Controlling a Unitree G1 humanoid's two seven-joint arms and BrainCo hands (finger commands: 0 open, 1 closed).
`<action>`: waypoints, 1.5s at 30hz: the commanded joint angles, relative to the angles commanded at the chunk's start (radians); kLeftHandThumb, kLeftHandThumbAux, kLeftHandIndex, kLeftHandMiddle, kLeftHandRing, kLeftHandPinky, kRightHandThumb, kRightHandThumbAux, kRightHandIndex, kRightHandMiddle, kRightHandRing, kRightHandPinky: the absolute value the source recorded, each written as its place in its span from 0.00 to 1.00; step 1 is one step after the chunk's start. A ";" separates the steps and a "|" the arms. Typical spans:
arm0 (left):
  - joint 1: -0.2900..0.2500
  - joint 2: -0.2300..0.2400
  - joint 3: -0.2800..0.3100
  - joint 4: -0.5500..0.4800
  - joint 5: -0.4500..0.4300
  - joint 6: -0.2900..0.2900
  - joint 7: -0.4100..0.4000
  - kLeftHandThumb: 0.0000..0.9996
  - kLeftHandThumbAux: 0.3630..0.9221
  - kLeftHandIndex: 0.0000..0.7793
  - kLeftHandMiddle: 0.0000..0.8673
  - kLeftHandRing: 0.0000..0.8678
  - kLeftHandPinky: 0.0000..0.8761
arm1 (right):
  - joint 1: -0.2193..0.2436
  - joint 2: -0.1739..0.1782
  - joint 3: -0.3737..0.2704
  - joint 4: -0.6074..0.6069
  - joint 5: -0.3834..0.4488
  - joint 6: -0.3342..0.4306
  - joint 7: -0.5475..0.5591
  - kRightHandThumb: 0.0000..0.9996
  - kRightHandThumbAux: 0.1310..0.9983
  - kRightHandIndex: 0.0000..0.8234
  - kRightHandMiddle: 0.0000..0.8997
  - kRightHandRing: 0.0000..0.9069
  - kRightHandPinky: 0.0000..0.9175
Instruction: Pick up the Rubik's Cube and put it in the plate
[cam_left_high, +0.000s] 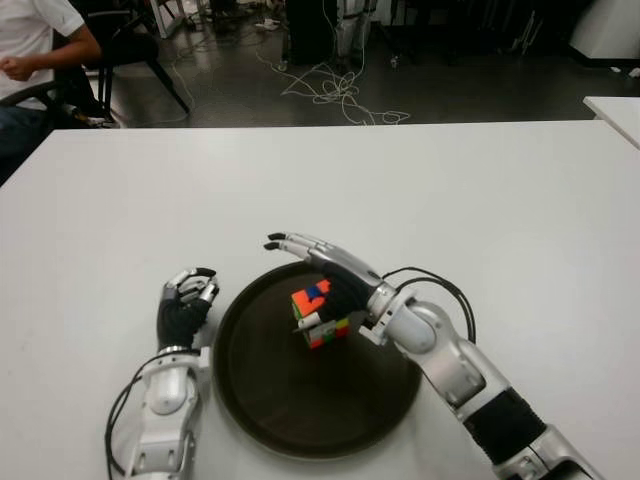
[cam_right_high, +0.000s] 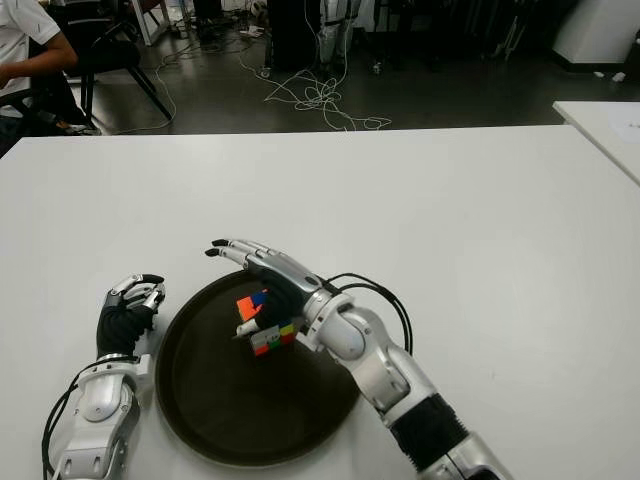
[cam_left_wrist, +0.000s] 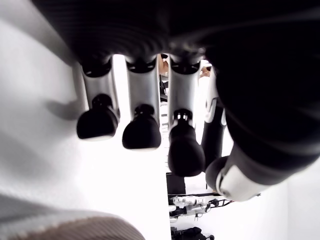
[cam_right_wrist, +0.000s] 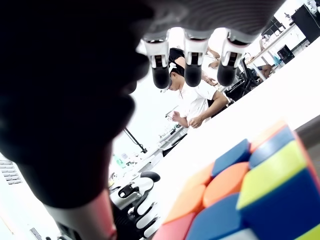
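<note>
the white tabletop (cam_left_high: 450, 200) fills most of the eye views, and a round dark plate (cam_left_high: 290, 400) sits near its near edge, a little toward the left. beyond the tabletop's far edge a person (cam_left_high: 30, 50) sits on a chair at the far left corner, and loose cables (cam_left_high: 335, 90) lie on the floor behind. the right robot hand (cam_left_high: 325, 275) reaches in from the near right over the plate's far half, its fingers (cam_left_high: 295, 243) stretched out almost straight and spread, gripping nothing. the left robot hand (cam_left_high: 188, 298) shows just beside the plate's left rim, its fingers (cam_left_wrist: 141, 132) curled inward with nothing between them. the rubik's cube (cam_left_high: 320, 315) is inside the plate, in its far half, resting flat right under the right palm; whether the thumb touches it cannot be told.
</note>
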 joint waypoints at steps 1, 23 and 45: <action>-0.001 0.000 0.001 0.001 -0.001 0.001 -0.001 0.71 0.61 0.57 0.91 0.93 0.92 | 0.001 -0.007 -0.013 -0.024 0.009 0.005 0.008 0.00 0.85 0.04 0.04 0.02 0.03; -0.008 0.013 0.001 -0.021 -0.029 0.066 -0.048 0.71 0.62 0.57 0.91 0.93 0.91 | 0.028 -0.063 -0.300 -0.072 0.100 -0.203 -0.220 0.00 0.72 0.05 0.03 0.06 0.14; -0.018 0.041 -0.004 -0.029 -0.028 0.099 -0.076 0.71 0.61 0.57 0.92 0.93 0.91 | 0.204 -0.046 -0.483 0.023 0.150 -0.276 -0.411 0.00 0.90 0.05 0.06 0.03 0.07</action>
